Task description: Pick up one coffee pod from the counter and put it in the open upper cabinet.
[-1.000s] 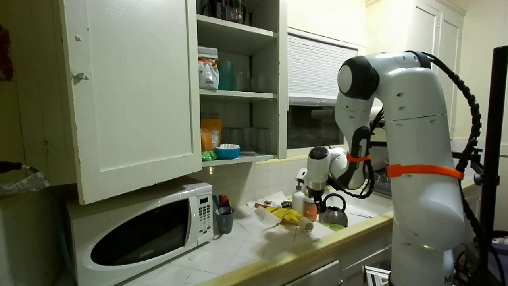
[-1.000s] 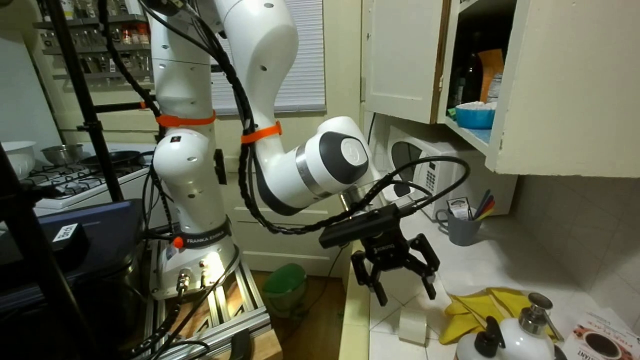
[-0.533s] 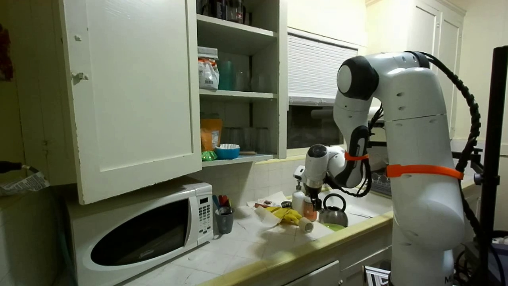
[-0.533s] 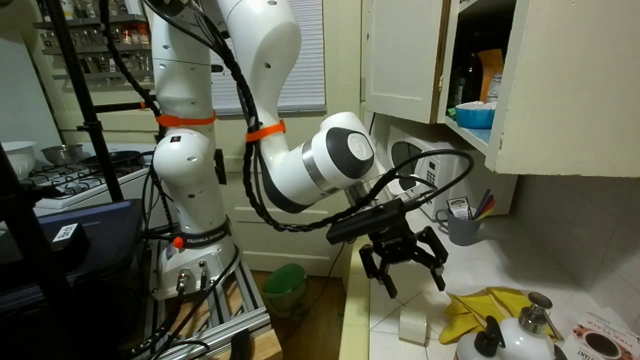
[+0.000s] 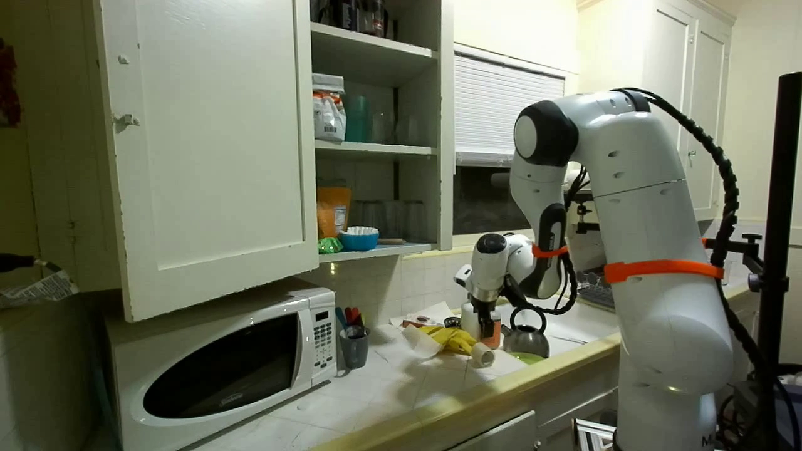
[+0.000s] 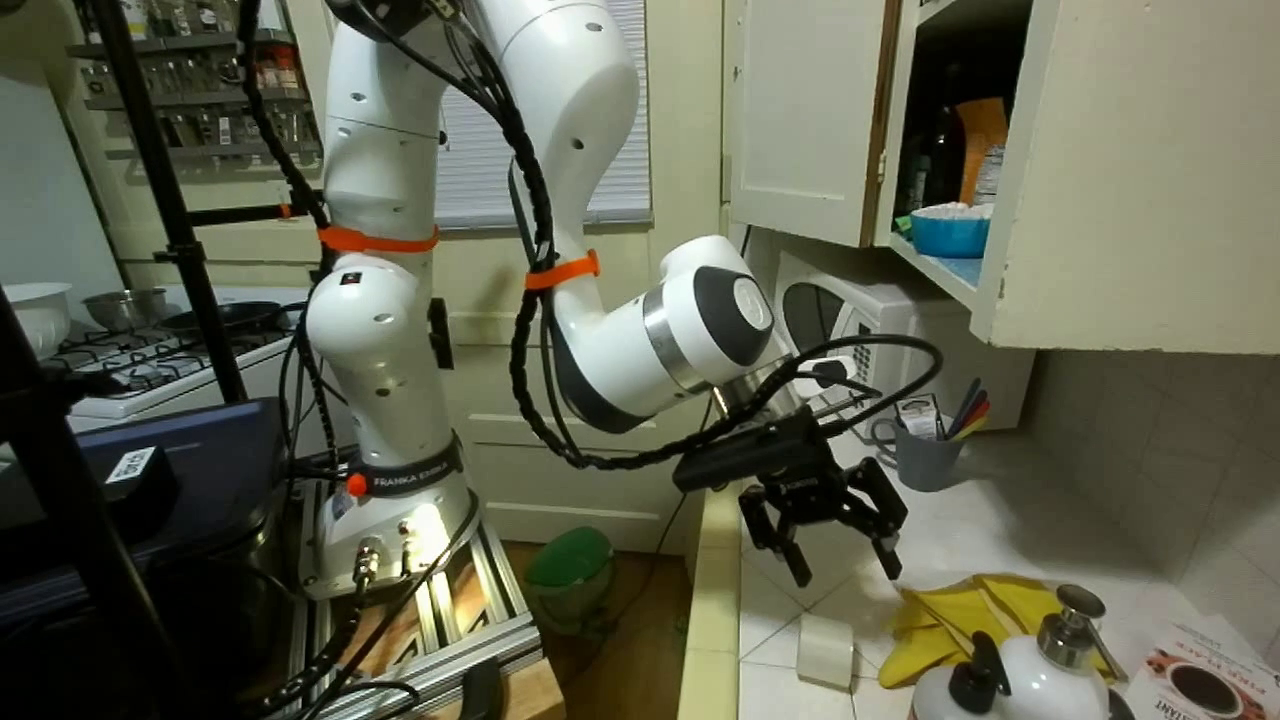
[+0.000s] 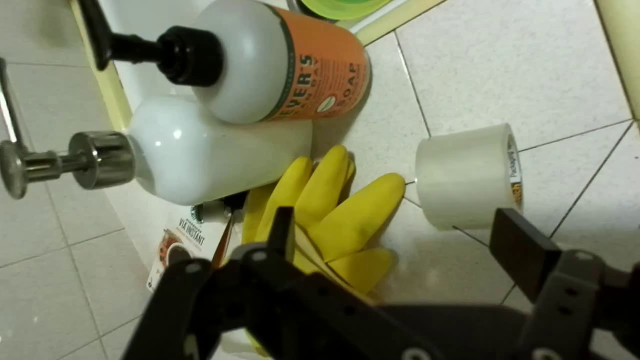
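Observation:
No coffee pod can be made out in these frames. My gripper [image 6: 846,572] is open and empty above the counter [image 6: 1020,530], with its fingers pointing down. In the wrist view, the gripper [image 7: 402,241] spans part of a yellow rubber glove [image 7: 350,215] and bare tile, touching neither. The gripper also shows in an exterior view [image 5: 487,331], in front of the soap bottles. The white upper cabinet [image 5: 446,125] has its door [image 5: 219,138] swung wide open. Its shelves hold a blue bowl [image 5: 359,239], an orange pouch [image 5: 333,212], a white bag [image 5: 329,109] and glasses.
A tape roll [image 7: 465,175] lies beside the glove. An orange-labelled soap bottle [image 7: 325,65], a white pump bottle [image 7: 220,150] and an instant coffee packet [image 7: 187,235] stand or lie nearby. The microwave [image 5: 225,363] and a grey mug [image 5: 355,347] are on the counter, and a kettle is in the sink.
The arm has shifted with the open gripper: left in one exterior picture, toward the microwave, and slightly right and up in an exterior view facing the base. Nothing was taken hold of.

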